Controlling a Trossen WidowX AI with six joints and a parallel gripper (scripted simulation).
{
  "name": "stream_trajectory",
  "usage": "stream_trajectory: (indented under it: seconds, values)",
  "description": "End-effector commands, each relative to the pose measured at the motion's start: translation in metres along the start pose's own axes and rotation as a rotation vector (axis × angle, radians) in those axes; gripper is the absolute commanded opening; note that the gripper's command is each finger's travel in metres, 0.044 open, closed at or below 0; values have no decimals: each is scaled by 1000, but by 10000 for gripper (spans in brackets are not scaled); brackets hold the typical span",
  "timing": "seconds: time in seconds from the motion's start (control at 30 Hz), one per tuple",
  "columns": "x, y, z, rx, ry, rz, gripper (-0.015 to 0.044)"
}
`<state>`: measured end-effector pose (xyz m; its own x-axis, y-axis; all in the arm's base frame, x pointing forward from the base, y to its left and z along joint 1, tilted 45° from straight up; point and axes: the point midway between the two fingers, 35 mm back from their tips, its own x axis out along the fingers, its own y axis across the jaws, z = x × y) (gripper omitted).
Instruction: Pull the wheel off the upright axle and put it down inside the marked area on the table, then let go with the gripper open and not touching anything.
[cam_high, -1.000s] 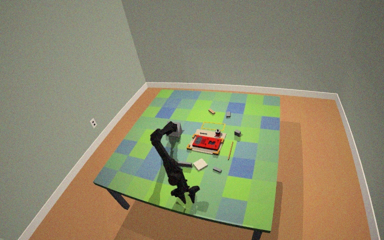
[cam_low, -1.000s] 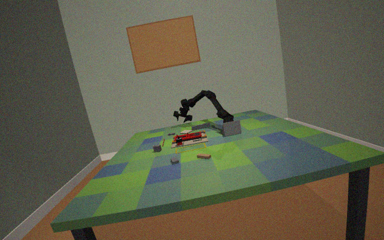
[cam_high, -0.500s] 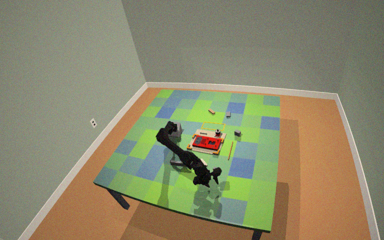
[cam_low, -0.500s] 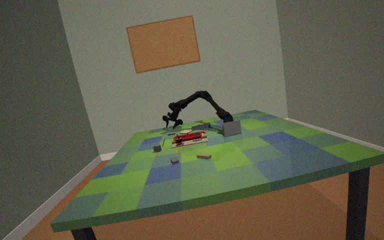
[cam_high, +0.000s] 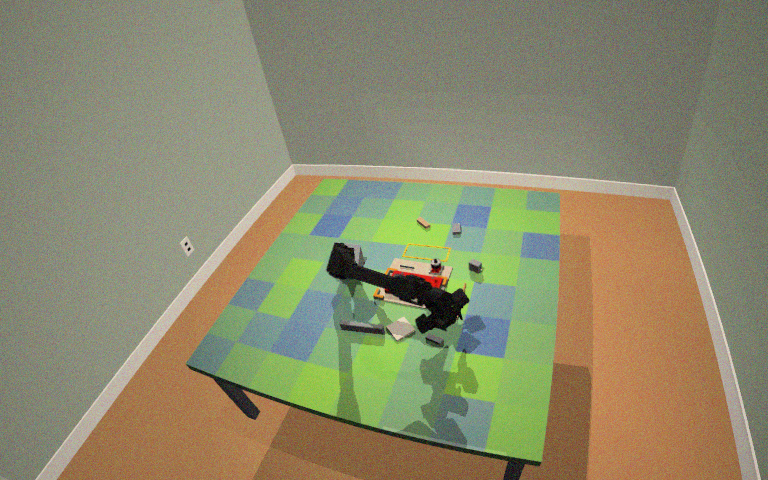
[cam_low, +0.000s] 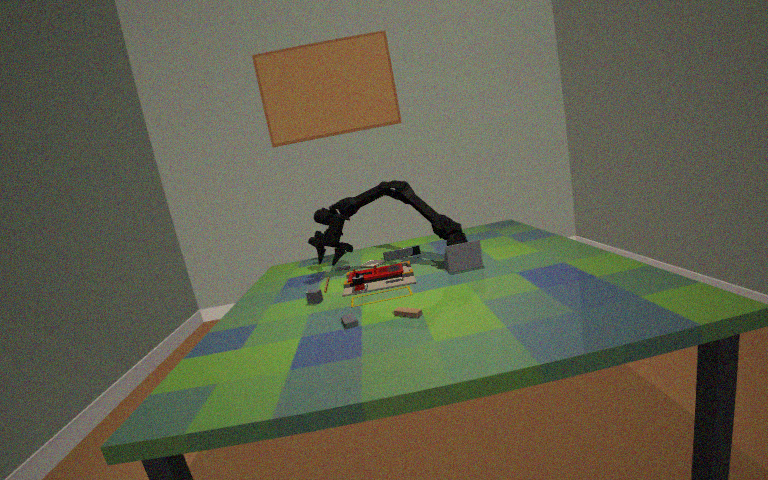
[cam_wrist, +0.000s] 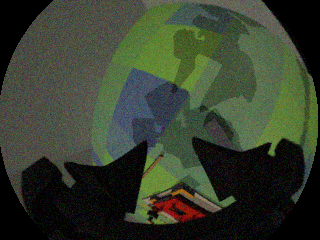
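Green and blue patchwork squares cover the table (cam_high: 305, 390) (cam_low: 453, 362), where 1 small black wheel (cam_high: 435, 264) (cam_low: 357, 279) sits at a corner of the pale board (cam_high: 419, 264) (cam_low: 407, 280) with the red block, beside the yellow-outlined rectangle (cam_high: 427, 245) (cam_low: 381, 301). Above the tabletop, past the board, the black 2-fingered gripper (cam_high: 442, 323) (cam_low: 327, 263) (cam_wrist: 170, 142) hangs with its fingers spread and nothing between them.

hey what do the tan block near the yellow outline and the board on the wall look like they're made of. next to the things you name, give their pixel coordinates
The tan block (cam_high: 423, 223) (cam_low: 407, 312): possibly bare wood, matte, judging by its dull, even brown colour. The wall board (cam_low: 328, 87): perhaps cork, with a flat orange-brown face and thin darker border; no grain shows, so painted board is possible.
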<state>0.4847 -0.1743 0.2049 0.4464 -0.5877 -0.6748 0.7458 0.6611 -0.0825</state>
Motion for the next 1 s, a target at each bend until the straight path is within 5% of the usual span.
stream_trajectory:
  seconds: [0.0,0.67,0.97]
  values:
    - [0,36,-54,-124,111,-19,300]
    - [-80,107,-284,-888,385,-254,300]
    - [-89,106,-297,-953,385,-282,300]
